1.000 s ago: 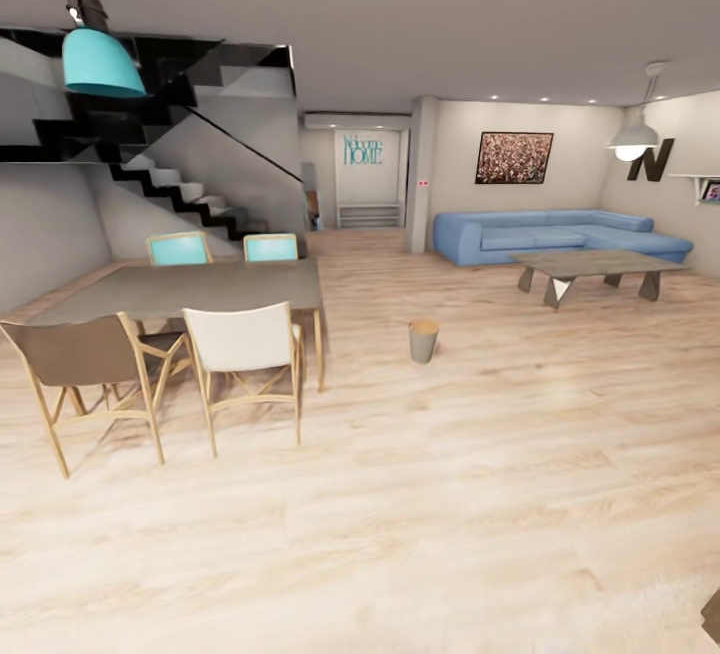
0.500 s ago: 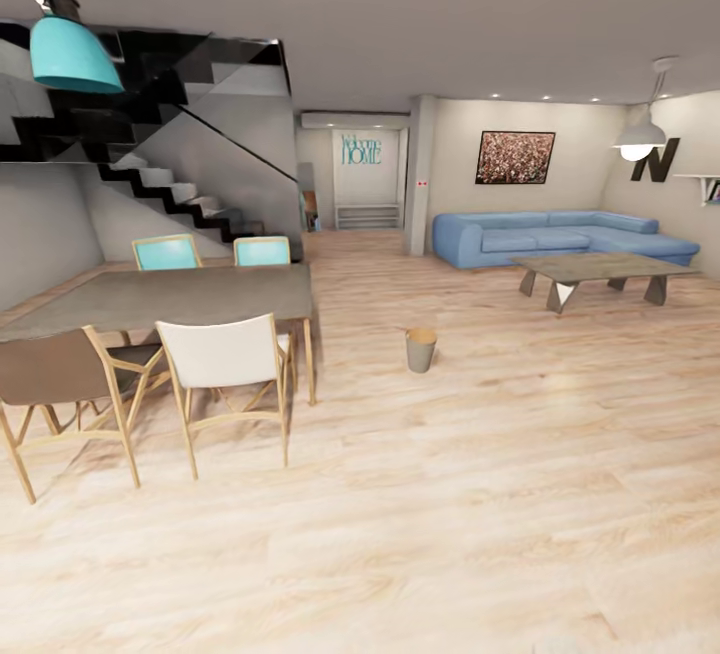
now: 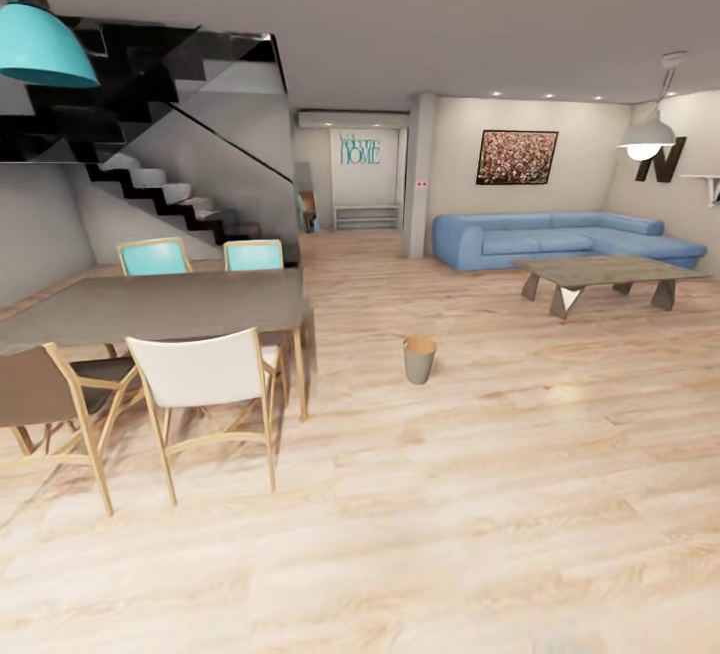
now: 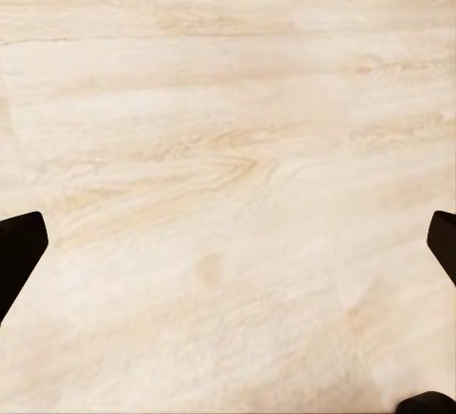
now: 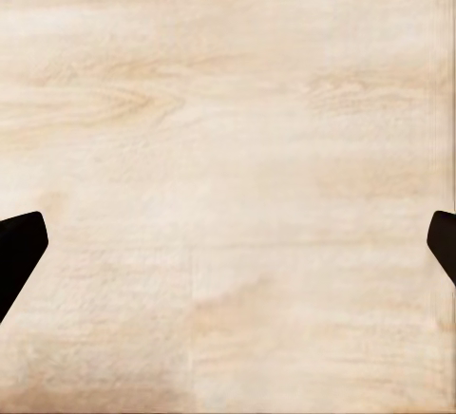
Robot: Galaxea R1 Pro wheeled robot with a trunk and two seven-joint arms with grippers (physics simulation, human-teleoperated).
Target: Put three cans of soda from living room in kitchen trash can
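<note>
Pale wood flooring (image 3: 480,494) is carrying the tash can (image 3: 420,359) at twelve o'clock, likely light, rigid, rim-grippable; left gripper (image 4: 228,243) and right gripper (image 5: 228,243) are hanging spread, empty.

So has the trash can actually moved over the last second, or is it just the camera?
No. The tash can keeps its place on the floor between the dining table and the coffee table; the whole scene shifted together, so the camera moved.

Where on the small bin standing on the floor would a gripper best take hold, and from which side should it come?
Probably the rim of the bin, approached from above. It stands upright and open-topped on the wood floor, apart from the dining table, and it widens toward the top, so one finger inside and one outside the wall should hold better than squeezing the tapered body.
</note>
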